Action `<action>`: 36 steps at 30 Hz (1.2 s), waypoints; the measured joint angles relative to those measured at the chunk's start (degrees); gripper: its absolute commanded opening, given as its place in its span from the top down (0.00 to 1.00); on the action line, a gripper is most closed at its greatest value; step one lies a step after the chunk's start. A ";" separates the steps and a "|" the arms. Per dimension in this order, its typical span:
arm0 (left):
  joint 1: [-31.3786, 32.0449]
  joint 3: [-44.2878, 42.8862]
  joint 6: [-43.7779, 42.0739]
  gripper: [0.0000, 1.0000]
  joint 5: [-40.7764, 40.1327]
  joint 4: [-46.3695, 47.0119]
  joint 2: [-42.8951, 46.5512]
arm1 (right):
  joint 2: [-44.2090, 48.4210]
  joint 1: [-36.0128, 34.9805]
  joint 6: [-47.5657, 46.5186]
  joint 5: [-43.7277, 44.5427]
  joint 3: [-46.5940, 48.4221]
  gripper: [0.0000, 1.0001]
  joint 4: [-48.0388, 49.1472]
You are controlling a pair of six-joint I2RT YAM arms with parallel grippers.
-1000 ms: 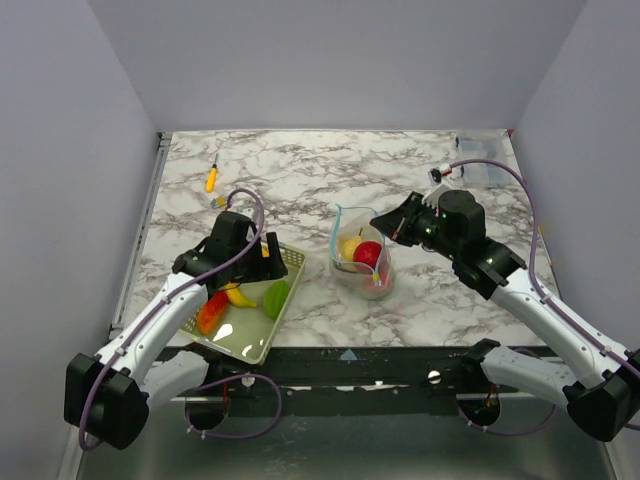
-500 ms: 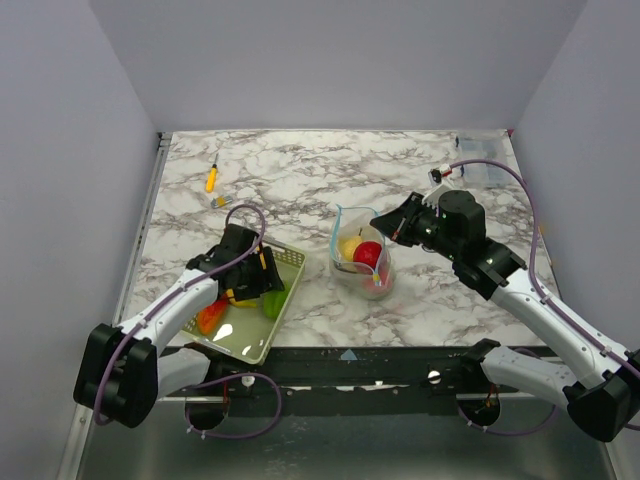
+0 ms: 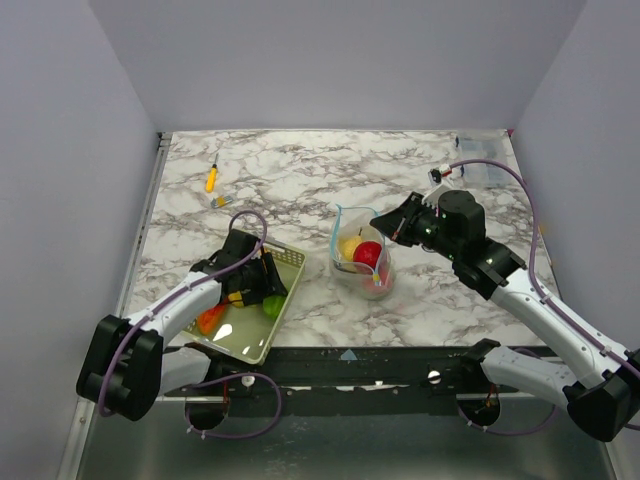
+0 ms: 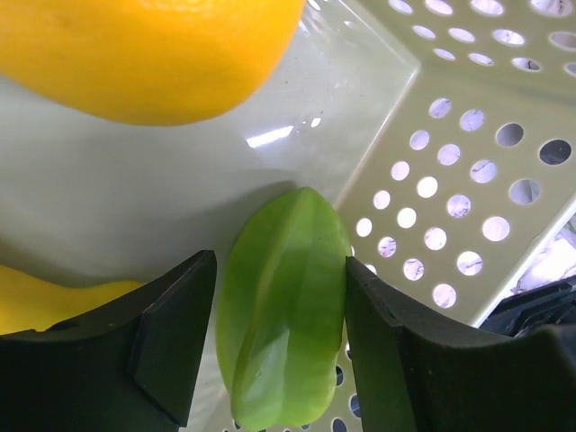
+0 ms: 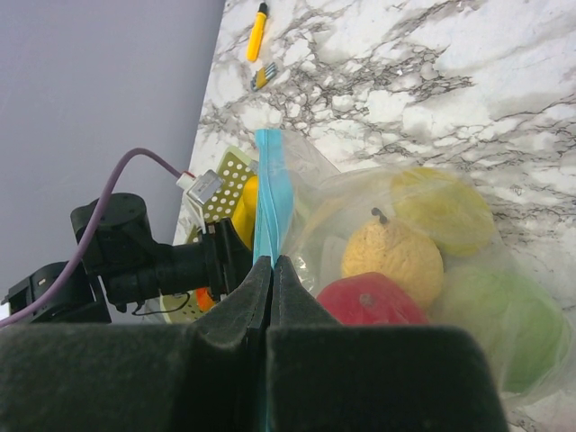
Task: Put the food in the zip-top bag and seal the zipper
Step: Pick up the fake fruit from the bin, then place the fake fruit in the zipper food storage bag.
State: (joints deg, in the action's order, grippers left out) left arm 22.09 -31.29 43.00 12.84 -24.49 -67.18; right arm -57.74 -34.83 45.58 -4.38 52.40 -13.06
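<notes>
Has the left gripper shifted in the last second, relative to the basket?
Yes. The left gripper has moved from the far rim of the basket toward its near side, down over the green fruit.

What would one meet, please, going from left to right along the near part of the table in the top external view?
Orange toy food → green toy fruit → zip-top bag → right arm.
</notes>
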 measured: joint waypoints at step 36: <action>0.00 -13.05 -2.69 0.71 10.43 1.90 17.68 | -1.33 0.00 0.07 -0.04 0.00 0.99 0.17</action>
State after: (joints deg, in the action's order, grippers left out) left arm 22.09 -44.34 40.32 23.27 -22.59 -49.50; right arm -59.07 -34.83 45.65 -4.43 52.40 -12.88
